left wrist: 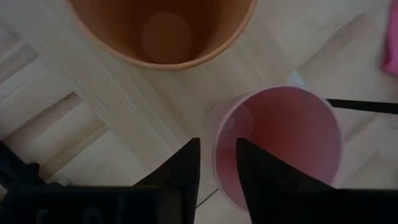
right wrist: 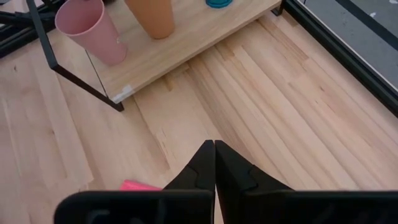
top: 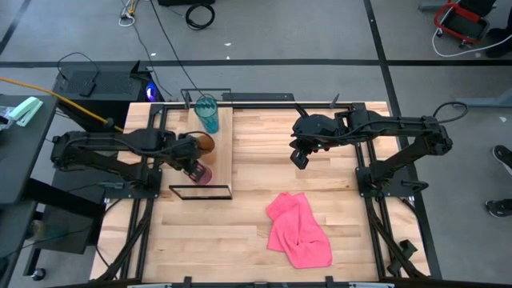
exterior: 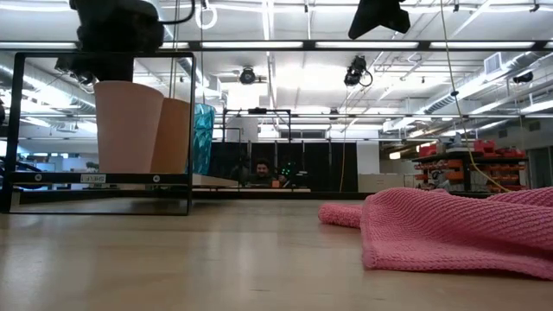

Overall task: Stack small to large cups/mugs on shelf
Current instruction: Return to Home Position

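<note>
Altogether three on one shelf (top: pixel 223 154): teal cup (top: pixel 207 115), orange cup (top: pixel 207 143), pink cup (top: pixel 204 175).

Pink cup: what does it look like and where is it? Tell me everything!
The pink cup is small, pale pink and smooth, probably plastic, with no handle and a mouth wider than its base. It stands upright and empty at the end of the shelf, by the corner of the black wire frame. The orange cup is its neighbour, a small gap apart. The left gripper hangs over its rim, fingers open, one each side of the wall, not pinching it.
</note>
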You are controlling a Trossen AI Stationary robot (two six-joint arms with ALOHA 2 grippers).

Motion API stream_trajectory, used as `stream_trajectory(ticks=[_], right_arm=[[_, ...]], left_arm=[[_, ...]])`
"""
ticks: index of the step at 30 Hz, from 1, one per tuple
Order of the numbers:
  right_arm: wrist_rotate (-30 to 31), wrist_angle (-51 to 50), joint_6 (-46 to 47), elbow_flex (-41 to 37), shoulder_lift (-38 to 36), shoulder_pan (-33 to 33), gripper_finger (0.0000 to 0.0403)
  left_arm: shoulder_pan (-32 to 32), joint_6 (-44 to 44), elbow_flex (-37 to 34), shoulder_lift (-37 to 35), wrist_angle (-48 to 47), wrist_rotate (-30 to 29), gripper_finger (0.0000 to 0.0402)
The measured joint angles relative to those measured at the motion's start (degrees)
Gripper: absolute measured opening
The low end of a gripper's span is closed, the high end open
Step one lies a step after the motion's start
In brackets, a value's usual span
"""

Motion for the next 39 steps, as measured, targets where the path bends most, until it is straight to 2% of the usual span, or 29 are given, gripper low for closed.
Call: stream_trajectory(ticks=[8,14,16,24,28,33,39], right_arm=[[0.0,0.15,0.0,0.0,0.0,0.0,0.0008],[0.0,0.24,0.3,0.0,0.0,0.02,0.0008],[-0.02,0.22,2.97,0.0,0.0,0.02,0.0008],[-1.37,0.13,12.44,0.0,0.0,1.32,0.0008],[-1.96,-0.56,12.85,0.0,-0.13,2.33,0.0008],[-5.45,-2.07,11.4,0.0,-0.42,2.64,0.0008],[-8.04,-2.28,16.29,0.0,-1.5,4.18,0.0008]], left_arm=[[0.0,-2.73,0.0,-6.26,1.59,0.01,0.0128],[-0.02,-2.5,0.02,-10.09,6.22,0.01,0.0123],[-0.11,-2.06,0.02,-11.27,8.21,0.02,0.0119],[-0.11,9.46,0.02,-17.06,12.1,-1.98,0.0123],[-0.11,15.18,0.04,-20.17,12.05,-4.2,0.0122],[-0.11,22.54,0.04,-24.07,11.97,-5.85,0.0113],[-0.11,30.36,0.07,-28.14,9.63,-7.21,0.0116]])
